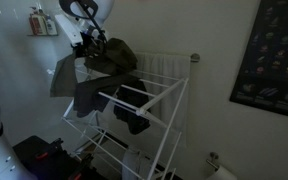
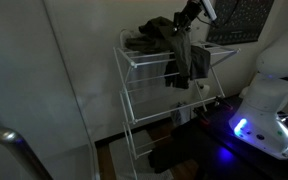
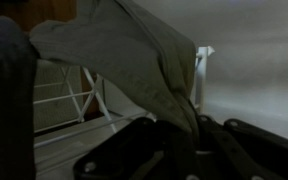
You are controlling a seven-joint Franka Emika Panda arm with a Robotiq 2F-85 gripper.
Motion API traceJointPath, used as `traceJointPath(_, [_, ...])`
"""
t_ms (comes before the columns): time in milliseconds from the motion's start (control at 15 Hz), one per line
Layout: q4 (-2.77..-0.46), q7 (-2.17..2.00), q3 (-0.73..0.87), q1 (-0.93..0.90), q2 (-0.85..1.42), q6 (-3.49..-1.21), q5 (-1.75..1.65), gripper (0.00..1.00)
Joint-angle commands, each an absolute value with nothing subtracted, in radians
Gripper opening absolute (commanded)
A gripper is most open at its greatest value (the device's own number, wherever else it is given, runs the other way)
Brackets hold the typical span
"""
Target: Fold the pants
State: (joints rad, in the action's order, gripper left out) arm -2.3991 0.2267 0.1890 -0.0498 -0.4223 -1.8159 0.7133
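The olive-grey pants [image 1: 96,68] are heaped on the top of a white drying rack [image 1: 169,95], with one leg hanging down over its side. In an exterior view the pants [image 2: 179,48] drape over the rack's top corner. My gripper [image 1: 86,40] is above the heap and has a fold of the cloth lifted. In the wrist view the pants [image 3: 124,50] rise from between the dark fingers of my gripper [image 3: 184,140], which is shut on the cloth. The fingertips are hidden by the cloth.
A smaller black garment [image 1: 134,112] hangs from the top rails of the rack. The rack [image 2: 144,95] stands close to a pale wall. A dark poster [image 1: 272,55] hangs on the wall. The white robot base [image 2: 267,132] sits beside the rack, with dark clutter on the black table under it.
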Motion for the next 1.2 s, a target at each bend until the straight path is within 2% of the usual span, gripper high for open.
traceJointPath(0, [-2.306,0.193,0.186,-0.008,-0.385,-1.706,0.781,0.07])
traceJointPath(667, [-2.199,0.211,0.162,0.069,-0.352,-1.825,1.012,0.08])
traceJointPath(1133, [-2.223,0.346,0.051,0.035,-0.355,-2.238,1.031,0.07])
